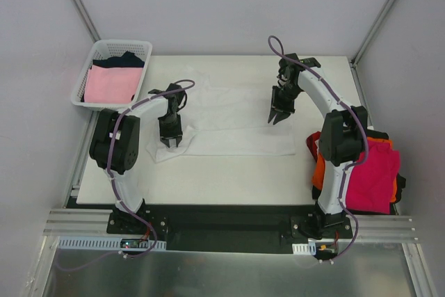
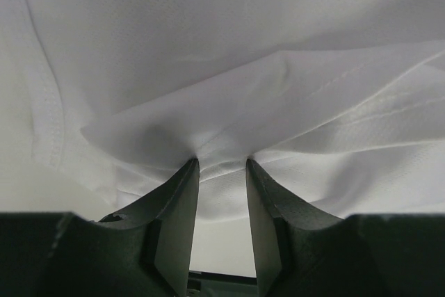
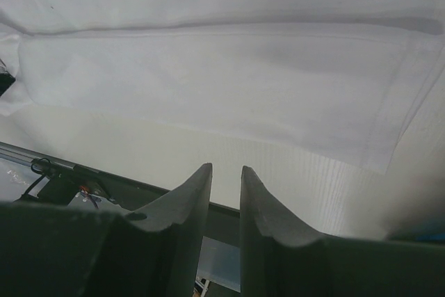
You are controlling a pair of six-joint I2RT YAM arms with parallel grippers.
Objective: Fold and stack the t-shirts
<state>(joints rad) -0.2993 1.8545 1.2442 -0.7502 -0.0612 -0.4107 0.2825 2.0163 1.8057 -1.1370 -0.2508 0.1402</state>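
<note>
White t-shirt spread on white table — grey walls around. Left gripper part open at its fold; right gripper nearly closed, empty, above cloth.

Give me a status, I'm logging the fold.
Left gripper part open on white t-shirt, at a fold. Right gripper hovering above it, nearly closed, empty. Nothing in the way.
</note>
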